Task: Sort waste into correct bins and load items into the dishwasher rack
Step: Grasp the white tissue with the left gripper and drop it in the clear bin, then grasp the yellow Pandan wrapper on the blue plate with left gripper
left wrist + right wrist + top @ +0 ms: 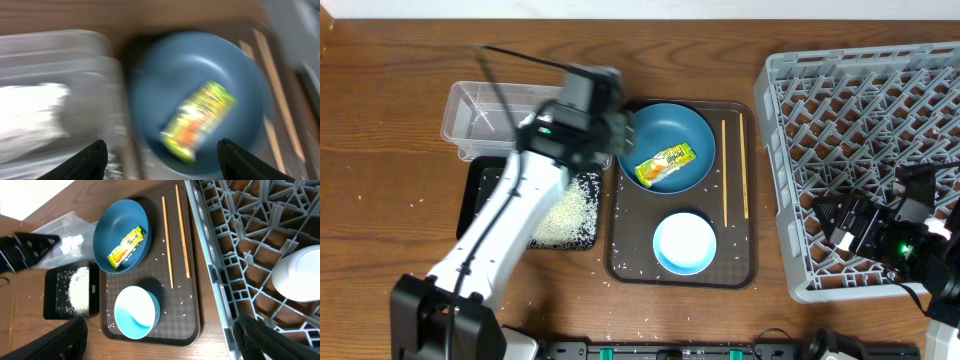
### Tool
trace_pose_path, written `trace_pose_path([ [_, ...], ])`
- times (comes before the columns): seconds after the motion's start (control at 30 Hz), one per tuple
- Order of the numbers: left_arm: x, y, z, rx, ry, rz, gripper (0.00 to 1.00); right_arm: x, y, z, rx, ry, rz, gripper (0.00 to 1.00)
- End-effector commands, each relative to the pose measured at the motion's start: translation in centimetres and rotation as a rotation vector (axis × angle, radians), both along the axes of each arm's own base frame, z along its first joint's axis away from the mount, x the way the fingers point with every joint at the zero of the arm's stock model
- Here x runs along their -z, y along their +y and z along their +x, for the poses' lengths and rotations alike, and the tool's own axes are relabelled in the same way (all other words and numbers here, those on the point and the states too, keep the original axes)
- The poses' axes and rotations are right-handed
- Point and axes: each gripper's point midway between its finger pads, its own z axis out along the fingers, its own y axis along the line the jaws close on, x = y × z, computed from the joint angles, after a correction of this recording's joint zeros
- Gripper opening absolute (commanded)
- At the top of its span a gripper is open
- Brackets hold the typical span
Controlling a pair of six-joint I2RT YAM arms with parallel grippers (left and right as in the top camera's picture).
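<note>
The blue plate (pixel 670 135) lies on the brown tray (pixel 620 265) with the yellow-green wrapper (pixel 665 165) on it. Two chopsticks (pixel 725 175) lie to its right, and the white bowl (pixel 685 243) sits in front. My left gripper (pixel 608 122) is open and empty, hovering over the plate's left edge; its wrist view is blurred and shows the plate (pixel 200 75), the wrapper (pixel 197 122) and the clear tub (pixel 55 65) holding white tissue (pixel 30 115). My right gripper (pixel 835 225) is open and empty over the grey rack (pixel 860 90), near its front left corner.
The black tray (pixel 480 195) holds a heap of rice (pixel 570 210); it also shows in the right wrist view (pixel 55 307). Loose grains dot the brown tray and the table. A white round item (pixel 300 275) sits in the rack (pixel 225 245).
</note>
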Motion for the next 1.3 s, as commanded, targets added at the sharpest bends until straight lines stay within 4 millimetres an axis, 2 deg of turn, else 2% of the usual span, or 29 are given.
trace_pose_path([
  [0.0, 1.9, -5.3, -3.3, 0.281, 0.019, 0.052, 0.73, -0.4, 0.3, 0.0, -0.021, -0.017, -0.010, 0.92],
  [0.03, 3.1, -6.2, -3.9, 0.336, 0.024, 0.102, 0.73, -0.4, 0.3, 0.0, -0.021, -0.017, -0.010, 0.92],
  [0.17, 7.4, -7.9, -4.6, 0.414, 0.050, 0.257, 0.73, -0.4, 0.3, -0.1, -0.021, -0.013, -0.007, 0.92],
  [0.37, 12.7, -8.7, -3.6, 0.449, 0.083, 0.327, 0.73, -0.1, 0.4, -0.4, -0.021, 0.004, -0.001, 0.92],
  [0.5, 14.9, -8.6, -2.8, 0.438, 0.096, 0.333, 0.73, -0.1, 0.4, -0.4, -0.022, 0.004, -0.001, 0.92],
  [0.67, 16.0, -8.4, -2.5, 0.432, 0.111, 0.338, 0.72, -0.1, 0.4, -0.4, -0.022, 0.004, -0.001, 0.93],
  [0.73, 15.9, -8.4, -2.6, 0.415, 0.119, 0.327, 0.70, -0.1, 0.4, -0.4, -0.022, 0.004, -0.002, 0.93],
  [0.83, 14.2, -8.8, -2.9, 0.385, 0.116, 0.292, 0.67, -0.1, 0.4, -0.4, -0.020, 0.005, -0.004, 0.93],
  [1.03, 8.0, -9.7, -4.0, 0.321, 0.056, 0.203, 0.67, -0.1, 0.3, -0.3, -0.020, 0.002, -0.006, 0.93],
  [1.13, 5.5, -10.1, -4.4, 0.328, 0.008, 0.175, 0.67, -0.2, 0.3, -0.3, -0.020, -0.001, -0.007, 0.93],
  [1.2, 4.4, -10.1, -4.2, 0.331, -0.026, 0.172, 0.69, -0.2, 0.3, -0.2, -0.020, -0.005, -0.008, 0.93],
  [1.27, 4.2, -9.7, -3.4, 0.338, -0.067, 0.215, 0.71, -0.3, 0.3, -0.1, -0.020, -0.009, -0.009, 0.93],
])
